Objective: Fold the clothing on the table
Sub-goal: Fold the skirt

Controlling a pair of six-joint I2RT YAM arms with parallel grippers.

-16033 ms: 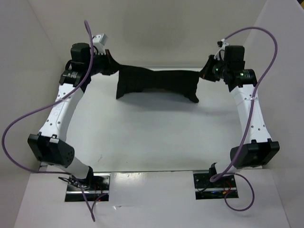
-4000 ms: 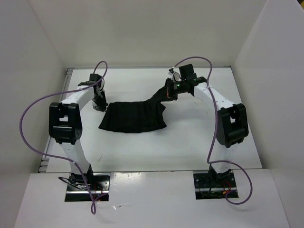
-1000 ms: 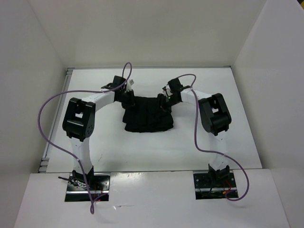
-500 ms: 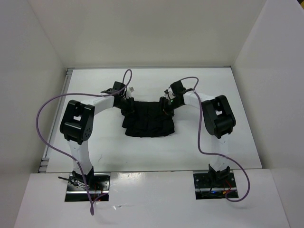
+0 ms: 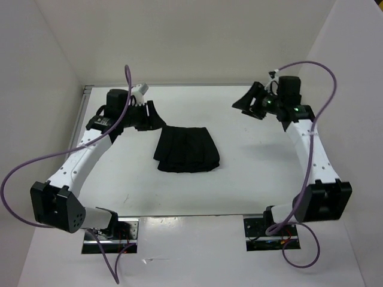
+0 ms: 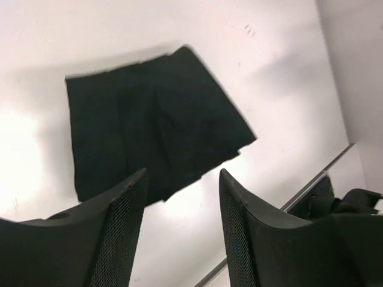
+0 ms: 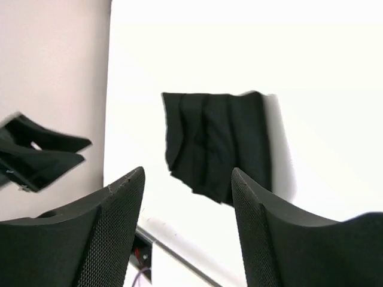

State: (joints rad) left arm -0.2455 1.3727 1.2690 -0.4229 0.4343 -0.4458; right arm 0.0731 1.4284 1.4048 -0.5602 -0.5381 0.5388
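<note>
clothing (image 5: 187, 149): black cloth, matt, soft, fine pleat ridges | table (image 5: 251, 173): white, smooth, faint sheen, thin metal edge | left gripper (image 6: 183, 173), right gripper (image 7: 188, 170): black matt plastic, fine grid-textured inner faces | cables (image 5: 311, 62): purple, smooth sheath

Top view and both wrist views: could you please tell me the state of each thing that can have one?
Skirt: folded into a compact shape, lying flat on the table, touched by neither claw.
Left claw: open, empty, raised off the skirt.
Right claw: open, empty, raised well clear of the skirt.
</note>
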